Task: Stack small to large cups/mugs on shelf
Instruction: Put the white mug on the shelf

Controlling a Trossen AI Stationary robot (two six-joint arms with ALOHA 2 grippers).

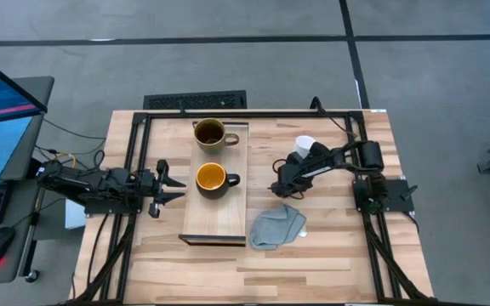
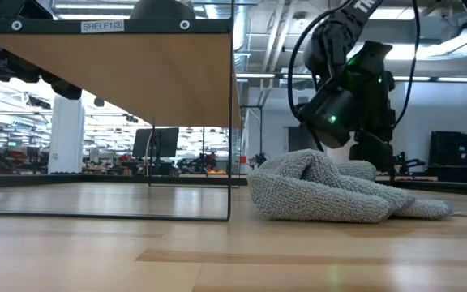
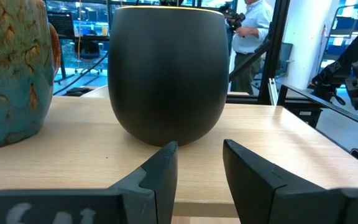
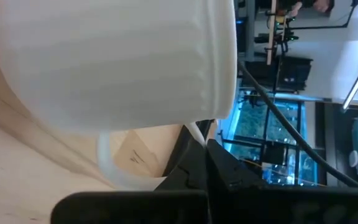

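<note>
The pale wood shelf [image 1: 228, 223] carries the brown-olive mug [image 1: 209, 133] at its far end and the black mug with the yellow-orange inside [image 1: 212, 178] at its middle, both upright on their bases. My left gripper [image 1: 175, 184] is open at the shelf's left edge, and its fingers [image 3: 163, 168] point level at the black mug's wall [image 3: 166, 74] without touching it. The small white mug [image 1: 305, 146] is right of the shelf, beside my right arm. My right gripper [image 4: 199, 155] is shut on it. My right gripper pinches the white mug's handle [image 4: 194, 129] between its two fingers, where the loop meets the wall near the rim. The gripper is rolled onto its side, so the ribbed wall [image 4: 104, 62] lies close along the fingers. I cannot tell whether the mug's base rests on the table.
A crumpled grey cloth [image 1: 277, 226] lies on the table right of the shelf's near end, just in front of my right gripper. In the low view the shelf board [image 2: 112, 73] stands raised on a thin metal frame. A person [image 3: 253, 37] stands in the room beyond the table.
</note>
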